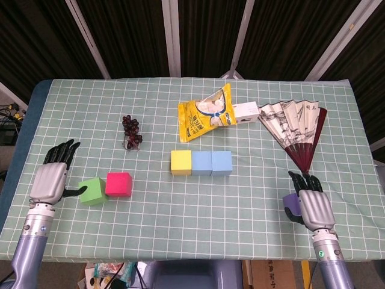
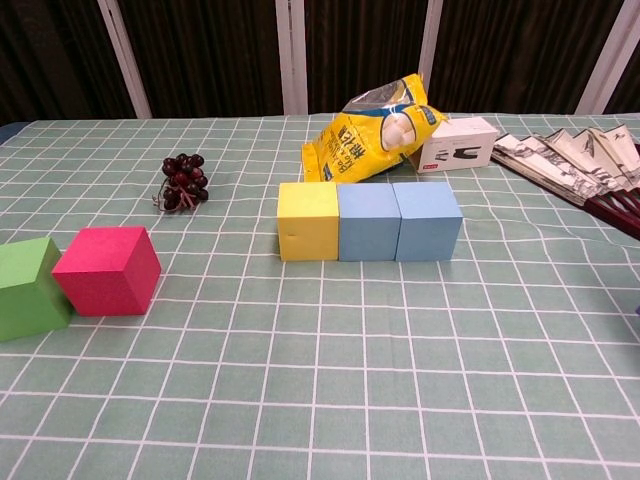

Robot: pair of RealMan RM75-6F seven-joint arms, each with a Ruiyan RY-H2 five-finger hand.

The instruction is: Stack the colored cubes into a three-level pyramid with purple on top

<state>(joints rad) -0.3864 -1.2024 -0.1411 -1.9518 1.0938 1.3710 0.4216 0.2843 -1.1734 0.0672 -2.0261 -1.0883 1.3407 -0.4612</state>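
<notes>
Right hand [image 1: 311,206] lay at the near right, well apart from the base row, fingers open above the purple cube [image 1: 291,202]; not yet gripped. Left hand [image 1: 50,180] rested with fingers spread, holding nothing, thumb just beside the green cube [image 1: 92,191], itself touching the pink cube [image 1: 118,183]. Base row of yellow cube [image 1: 181,162] and two blue cubes [image 1: 211,162] ran left to right, faces square to the table edge. Risk, as judged: an unsure hold might drop the purple cube in carrying, or a careless placing could nudge the row apart.
</notes>
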